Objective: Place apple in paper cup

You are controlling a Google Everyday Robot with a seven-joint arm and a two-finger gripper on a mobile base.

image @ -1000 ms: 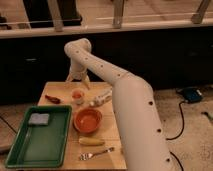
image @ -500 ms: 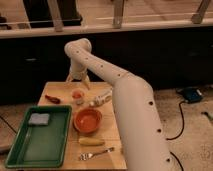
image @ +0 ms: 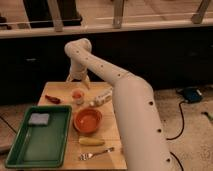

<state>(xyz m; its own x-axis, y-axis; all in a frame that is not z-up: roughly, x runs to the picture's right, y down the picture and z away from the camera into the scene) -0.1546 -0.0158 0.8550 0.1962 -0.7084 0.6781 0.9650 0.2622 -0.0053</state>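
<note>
Gripper (image: 78, 78) hangs at the table's (image: 111, 120) far edge, open. The apple (image: 77, 93) looks like it's sitting in the paper cup (image: 78, 99) just below, slightly nearer.

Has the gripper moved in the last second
No. The gripper hangs above the paper cup at the table's far edge, as before.

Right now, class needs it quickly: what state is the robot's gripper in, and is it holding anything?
Gripper: above the apple, which sits in the paper cup; open, holding nothing.
</note>
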